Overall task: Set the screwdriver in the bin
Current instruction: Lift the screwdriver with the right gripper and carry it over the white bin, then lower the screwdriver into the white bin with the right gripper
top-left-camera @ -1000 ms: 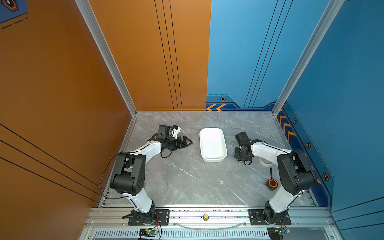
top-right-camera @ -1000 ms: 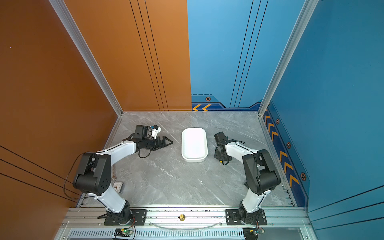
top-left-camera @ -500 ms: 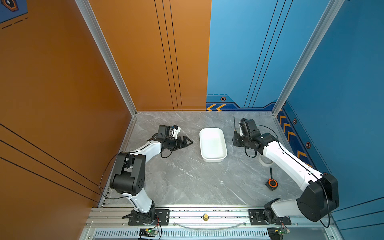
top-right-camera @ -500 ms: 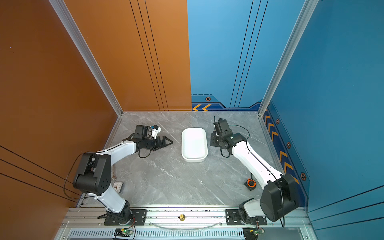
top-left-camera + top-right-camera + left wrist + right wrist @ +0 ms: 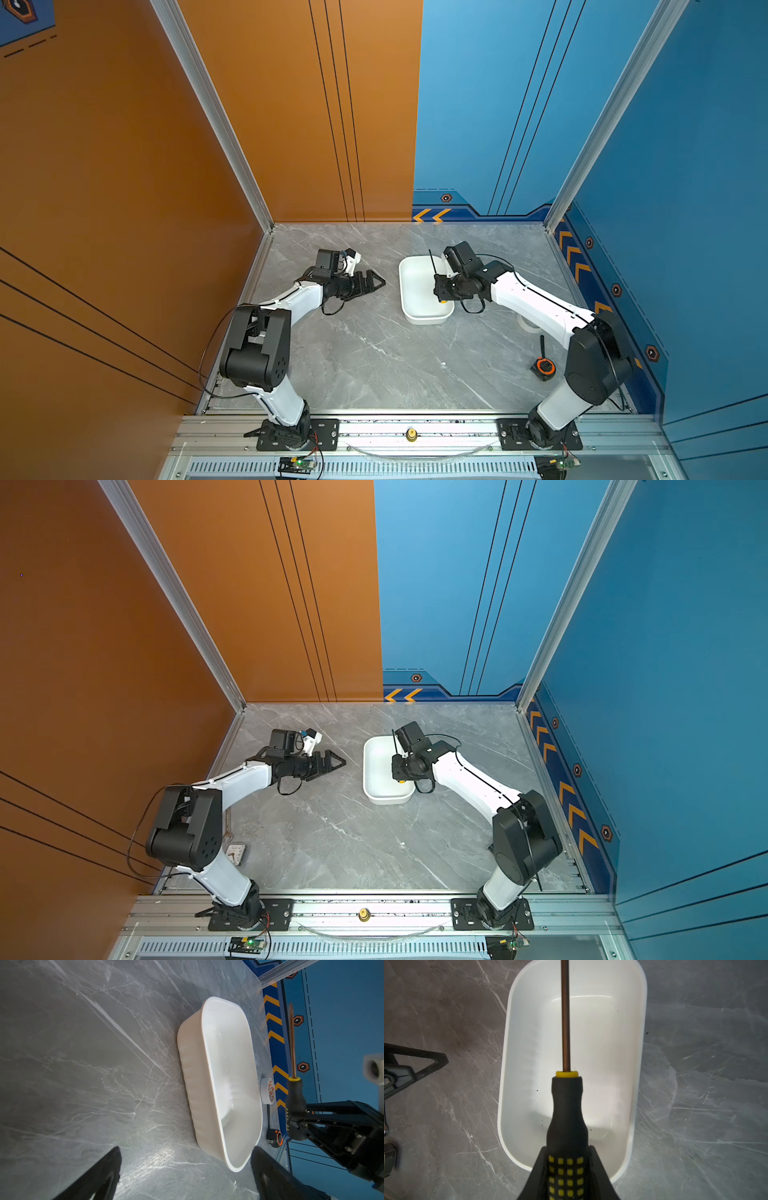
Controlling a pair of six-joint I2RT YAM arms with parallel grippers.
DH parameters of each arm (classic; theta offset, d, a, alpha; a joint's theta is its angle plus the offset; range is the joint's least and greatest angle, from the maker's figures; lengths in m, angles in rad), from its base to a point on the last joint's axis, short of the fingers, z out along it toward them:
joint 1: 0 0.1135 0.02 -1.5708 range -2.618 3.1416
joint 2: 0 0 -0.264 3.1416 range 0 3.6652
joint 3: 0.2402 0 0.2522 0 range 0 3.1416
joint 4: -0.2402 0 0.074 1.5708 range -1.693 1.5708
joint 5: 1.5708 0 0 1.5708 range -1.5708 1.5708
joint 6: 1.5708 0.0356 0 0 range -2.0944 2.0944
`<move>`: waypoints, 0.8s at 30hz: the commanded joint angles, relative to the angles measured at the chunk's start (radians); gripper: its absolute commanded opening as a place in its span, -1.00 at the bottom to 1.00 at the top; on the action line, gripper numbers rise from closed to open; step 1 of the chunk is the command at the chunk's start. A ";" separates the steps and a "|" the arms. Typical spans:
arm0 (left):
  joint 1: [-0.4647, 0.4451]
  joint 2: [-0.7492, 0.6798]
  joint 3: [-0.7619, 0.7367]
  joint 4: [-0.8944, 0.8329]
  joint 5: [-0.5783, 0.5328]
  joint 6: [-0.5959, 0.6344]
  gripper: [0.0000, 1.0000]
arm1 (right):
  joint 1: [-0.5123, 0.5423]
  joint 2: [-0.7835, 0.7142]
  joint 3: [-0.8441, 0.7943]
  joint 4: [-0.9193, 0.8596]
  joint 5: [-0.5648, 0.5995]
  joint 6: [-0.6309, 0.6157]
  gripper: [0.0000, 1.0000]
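A grey marble-patterned tabletop [image 5: 374, 353] sits inside orange and blue walls. On the left, the left arm's black claw [image 5: 380, 284] rests low, just beside the bin's left side without touching it. Its fingers are spread apart and nothing is between them.

Right of it, near the middle of the table, stands a shallow white plastic rectangular bin [image 5: 415, 286] with rounded corners. Nothing lies in it.

Raised clear above the bin's right half is a slim screwdriver [image 5: 566, 1105] with a black handle dotted with yellow squares. Its thin dark shaft points toward the far wall. The right arm's black claw [image 5: 442, 291] is clamped on the handle.

Further right, a white roll of tape [image 5: 268, 1091] lies on the table. Nearer, a squat black gadget with an orange ring [image 5: 543, 368] sits by the right arm.
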 commanded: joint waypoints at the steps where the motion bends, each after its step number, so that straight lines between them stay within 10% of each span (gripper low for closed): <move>1: 0.007 -0.023 -0.005 0.013 0.023 0.003 0.96 | 0.013 0.047 0.057 0.011 -0.029 0.021 -1.00; 24: 0.017 -0.010 -0.010 0.016 0.020 0.015 0.96 | 0.044 0.198 0.082 -0.002 0.071 0.169 -1.00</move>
